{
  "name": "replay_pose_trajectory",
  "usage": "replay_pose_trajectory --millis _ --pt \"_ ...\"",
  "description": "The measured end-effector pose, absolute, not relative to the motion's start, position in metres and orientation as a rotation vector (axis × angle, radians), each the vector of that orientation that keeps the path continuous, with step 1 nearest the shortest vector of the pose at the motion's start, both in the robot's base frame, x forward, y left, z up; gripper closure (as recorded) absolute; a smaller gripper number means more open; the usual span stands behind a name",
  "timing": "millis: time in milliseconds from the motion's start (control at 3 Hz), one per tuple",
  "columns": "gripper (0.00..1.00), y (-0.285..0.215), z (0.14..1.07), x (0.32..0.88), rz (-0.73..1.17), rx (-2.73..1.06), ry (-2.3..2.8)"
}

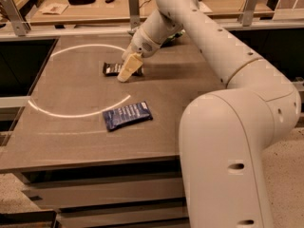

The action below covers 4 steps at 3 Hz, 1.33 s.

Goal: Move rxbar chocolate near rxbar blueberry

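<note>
Camera view is filled on the right by the robot's white arm point(213, 46), which is stretched from the lower right up and across to the far middle of a brown worktop point(190, 87). The end effector point(129, 68) is seen at the arm's tip, pale yellow and pointed down and to the left. It is placed over the middle of the rxbar chocolate point(111, 69), so that both ends of the bar are left showing. Whether the end effector is open or closed, and whether the bar is held or even touched, cannot be told. The rxbar chocolate is laid flat on the far part of the worktop, with its long side across the view. The rxbar blueberry point(127, 115) is laid flat nearer the front edge, slightly tilted, well apart from the dark bar and a little to its right. A bright ring of light point(71, 114) is cast on the left half of the worktop; the chocolate bar is found just inside its right side, and the blue wrapper just outside its near arc.
</note>
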<state>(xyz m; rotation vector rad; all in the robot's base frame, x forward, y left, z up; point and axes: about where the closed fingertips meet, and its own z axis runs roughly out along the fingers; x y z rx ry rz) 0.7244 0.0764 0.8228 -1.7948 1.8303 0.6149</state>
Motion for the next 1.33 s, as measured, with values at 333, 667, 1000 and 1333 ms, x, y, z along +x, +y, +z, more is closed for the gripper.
replay_pose_trajectory --millis 333,667,1000,1333 --pt "0.87 0.076 0.828 0.724 0.615 -1.795 1.831" --pt "1.00 0.076 0.829 0.724 0.615 -1.795 1.831" --pt "1.00 0.053 0.828 0.713 0.636 -1.771 1.858" --pt "1.00 0.045 0.828 0.709 0.637 -1.766 1.858"
